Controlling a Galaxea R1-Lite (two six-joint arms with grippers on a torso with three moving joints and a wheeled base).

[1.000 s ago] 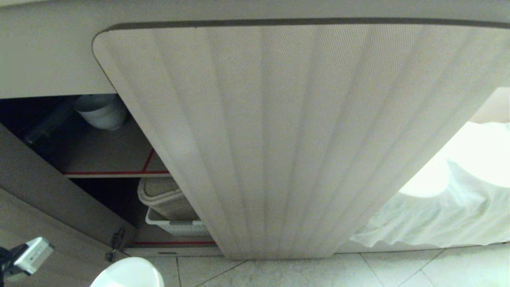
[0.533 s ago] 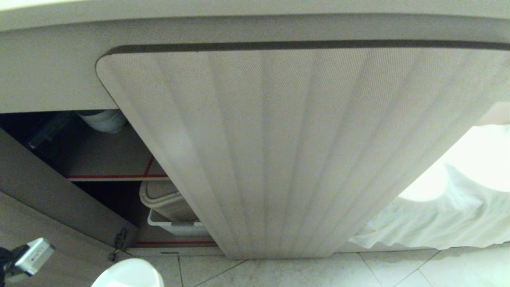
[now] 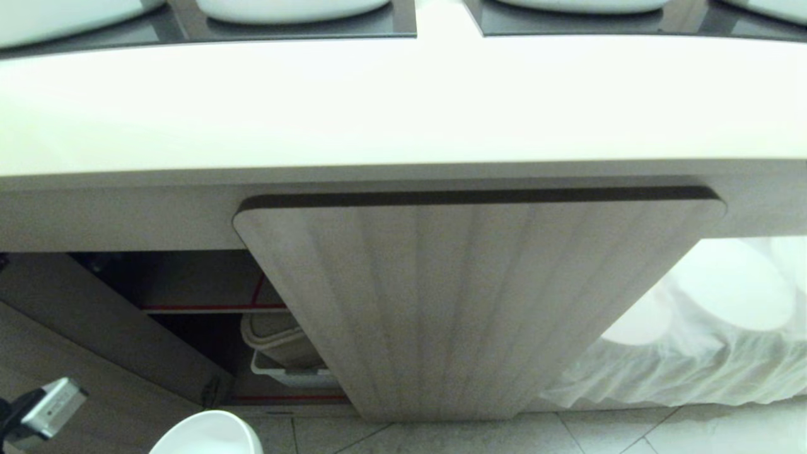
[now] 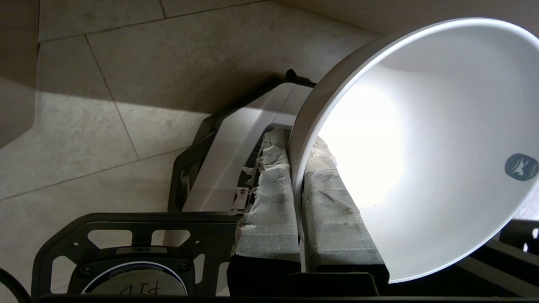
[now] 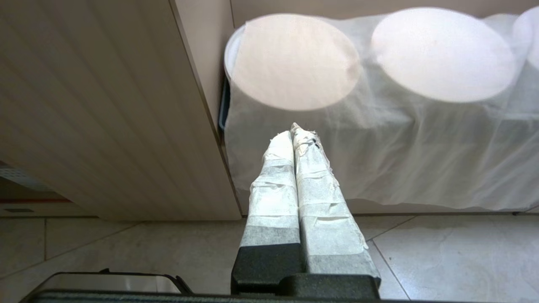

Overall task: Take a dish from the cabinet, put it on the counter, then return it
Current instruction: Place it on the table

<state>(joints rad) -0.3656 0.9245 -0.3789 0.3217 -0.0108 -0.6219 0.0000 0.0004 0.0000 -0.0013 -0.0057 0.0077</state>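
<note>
The dish (image 4: 421, 147), a plain white deep bowl, hangs tilted over the floor tiles, and its rim shows low at the left (image 3: 208, 435) in the head view. My left gripper (image 4: 297, 136) is shut on that rim, one taped finger (image 4: 269, 189) outside and the other inside. The cabinet stands ahead with one fluted door (image 3: 466, 302) closed and a dark open bay (image 3: 189, 284) with a red-edged shelf to its left. Above runs the cream counter (image 3: 403, 107). My right gripper (image 5: 294, 130) is shut and empty, low beside the door.
A beige container on a white slotted basket (image 3: 284, 372) sits on the lower shelf. An opened door leaf (image 3: 94, 340) slants at the left. A white cloth (image 3: 706, 328) drapes round things right of the cabinet. Black hob plates (image 3: 302, 25) with white pots line the counter's back.
The whole head view has slid down as the camera rose: the counter top and hobs have come into sight and the stacked bowls on the shelf have dropped out of sight. The dish stays gripped.
</note>
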